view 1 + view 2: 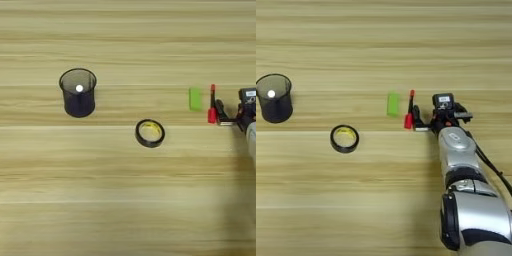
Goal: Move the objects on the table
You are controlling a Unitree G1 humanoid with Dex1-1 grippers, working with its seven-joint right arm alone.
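The silver forearm (471, 200) is the closest thing to my camera; it comes up from the bottom right corner and reaches toward the middle of the bench (125, 210).

Now from left to right. Toward the left edge of the bench stands the dark mesh cup (78, 93), upright, with a white ball (79, 88) inside it. To the right of the cup and a little nearer to me, the black tape ring (149, 133) lies flat on the wood, its yellowish inside visible, well apart from everything else. Further right, the green block (195, 99) lies flat, with its long side pointing away from me. Just beside it on the right is the red marker pen (409, 111), also pointing away from me; a narrow gap of wood shows between the block and the pen.

The pincer (417, 119) is at the near end of the pen, on its right side. One black finger (416, 115) is right against the pen there. The fingers are wide apart, not clamped on the pen.
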